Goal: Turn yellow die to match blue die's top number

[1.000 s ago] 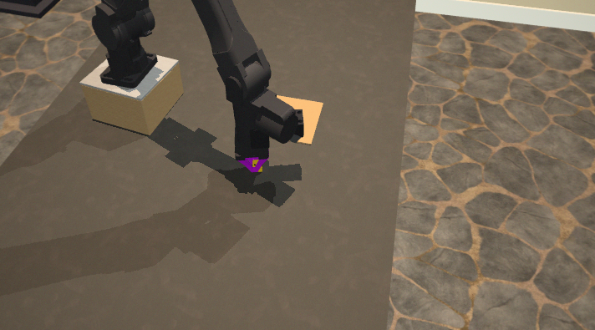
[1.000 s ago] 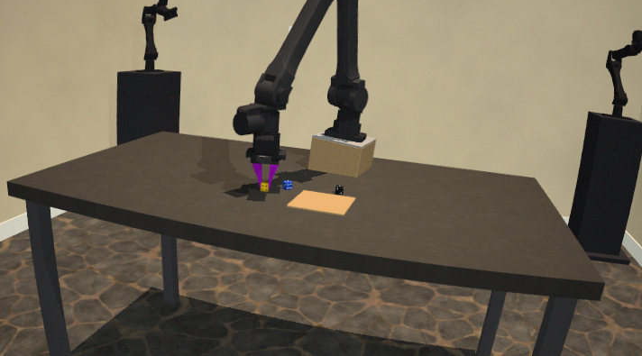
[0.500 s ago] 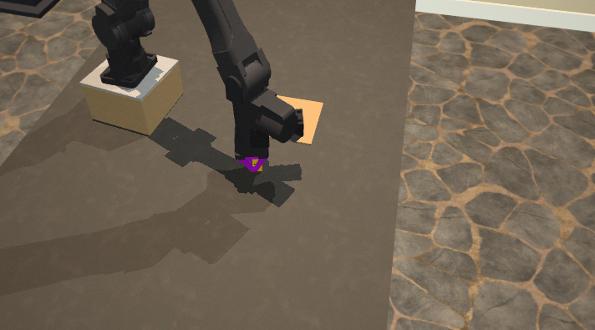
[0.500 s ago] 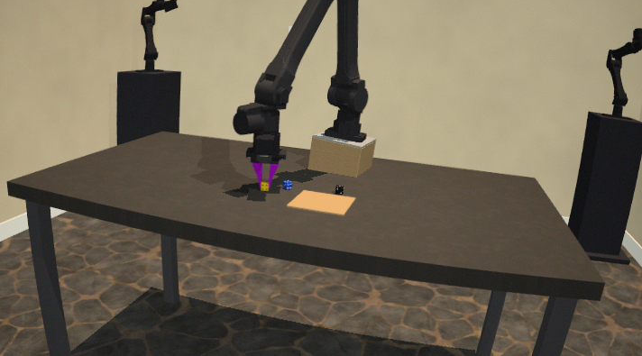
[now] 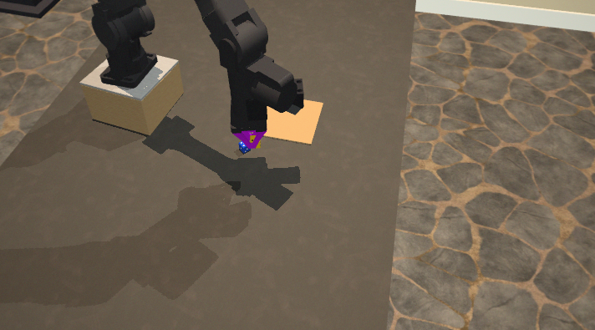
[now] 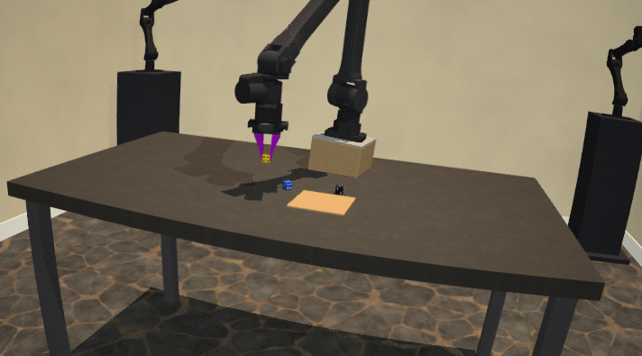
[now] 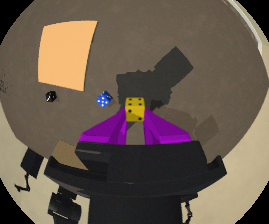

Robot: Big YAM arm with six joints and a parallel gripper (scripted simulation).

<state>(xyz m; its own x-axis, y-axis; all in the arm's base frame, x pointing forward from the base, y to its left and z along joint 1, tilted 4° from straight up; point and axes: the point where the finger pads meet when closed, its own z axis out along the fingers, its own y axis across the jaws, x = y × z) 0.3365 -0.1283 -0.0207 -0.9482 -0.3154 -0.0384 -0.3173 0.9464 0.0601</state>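
Note:
My gripper [image 6: 266, 157] with purple fingers is shut on the yellow die [image 6: 266, 158] and holds it well above the table top. The die also shows between the fingertips in the wrist view [image 7: 135, 110] and partly behind the fingers in the top view [image 5: 253, 138]. The blue die [image 6: 287, 185] lies on the table below, left of the orange mat [image 6: 321, 202]; it also shows in the top view [image 5: 243, 146] and in the wrist view [image 7: 104, 100]. The mat [image 5: 293, 122] lies flat with nothing on it.
A black die [image 6: 339, 189] lies on the table at the mat's far edge, also seen in the wrist view [image 7: 50, 96]. The arm's tan base block [image 6: 342, 156] stands behind the mat. Dark pedestals stand beside the table.

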